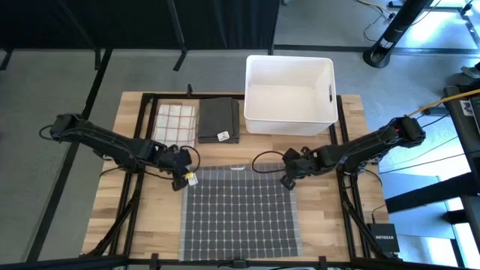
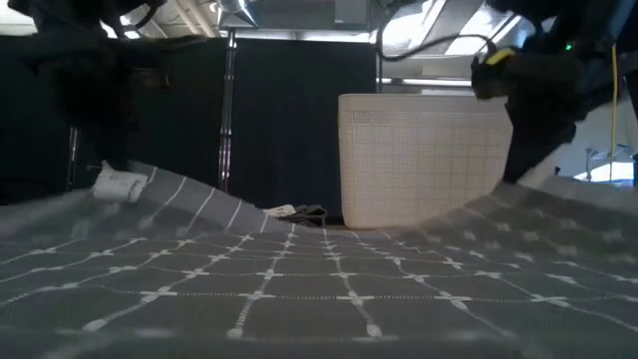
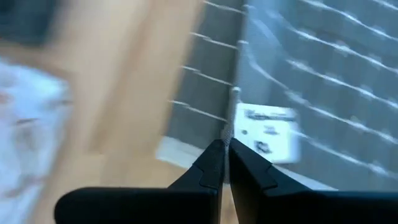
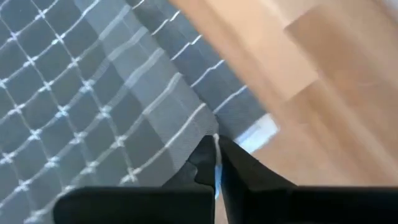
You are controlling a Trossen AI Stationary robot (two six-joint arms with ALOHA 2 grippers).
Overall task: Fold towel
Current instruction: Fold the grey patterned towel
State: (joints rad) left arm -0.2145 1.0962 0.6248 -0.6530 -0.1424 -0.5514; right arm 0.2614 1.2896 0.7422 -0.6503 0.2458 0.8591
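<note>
While towel (image 1: 240,210) is partly raised | left gripper (image 1: 182,178), right gripper (image 1: 289,180) apparently pinch corners

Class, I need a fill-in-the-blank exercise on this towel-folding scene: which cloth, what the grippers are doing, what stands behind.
1. Both grippers pinch the far corners of the ____ checked towel.
2. The left gripper and right gripper are both ____ on it.
3. Beyond the towel stands a white plastic ____.

Missing words: grey; shut; bin

A matt grey woven cloth towel with a white grid (image 1: 240,214) lies on a pale, smooth-grained wooden table (image 1: 330,217). The white plastic bin (image 1: 289,96) behind has smooth walls; its outer face looks finely textured.
</note>
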